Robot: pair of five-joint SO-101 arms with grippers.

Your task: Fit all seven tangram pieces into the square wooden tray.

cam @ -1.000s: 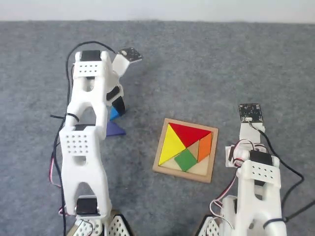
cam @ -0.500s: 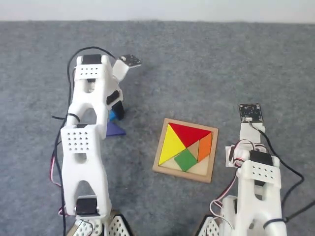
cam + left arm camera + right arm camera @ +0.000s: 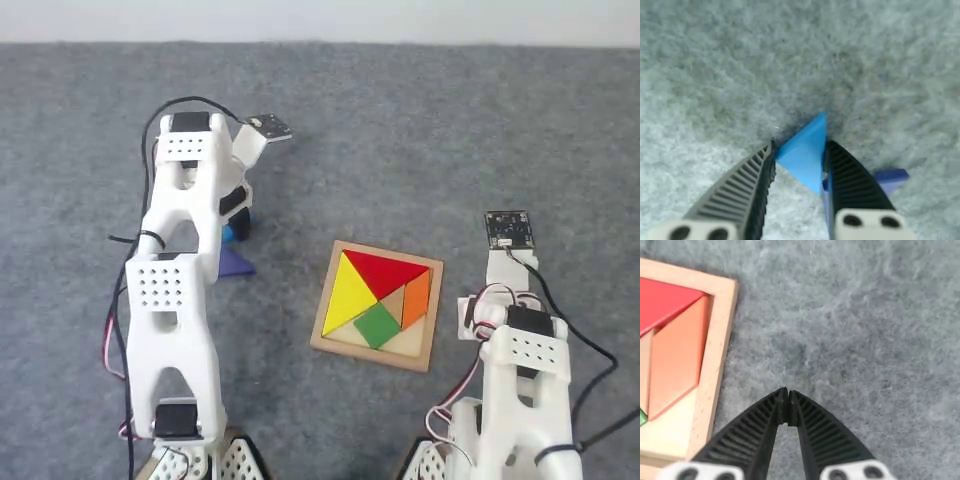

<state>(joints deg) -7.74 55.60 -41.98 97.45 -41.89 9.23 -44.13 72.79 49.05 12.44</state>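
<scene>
The square wooden tray (image 3: 371,356) lies right of centre on the grey carpet and holds a red triangle (image 3: 385,270), a yellow triangle (image 3: 351,292), a green square (image 3: 377,324) and an orange parallelogram (image 3: 416,298). Left of the tray, my left gripper (image 3: 799,146) is closing on a blue triangle (image 3: 806,150), which stands tilted on the carpet (image 3: 233,233). A purple piece (image 3: 236,263) lies just beside it, also seen behind one finger (image 3: 891,176). My right gripper (image 3: 788,392) is shut and empty, over carpet just off the tray's rim (image 3: 715,365).
The left arm (image 3: 178,260) stretches from the near edge up over the loose pieces. The right arm (image 3: 515,350) stands by the tray's right side. Open grey carpet lies beyond the tray and to its far right.
The left arm's wrist has shifted slightly, with its camera board moving a little right. The blue triangle and the right arm have stayed in place.
</scene>
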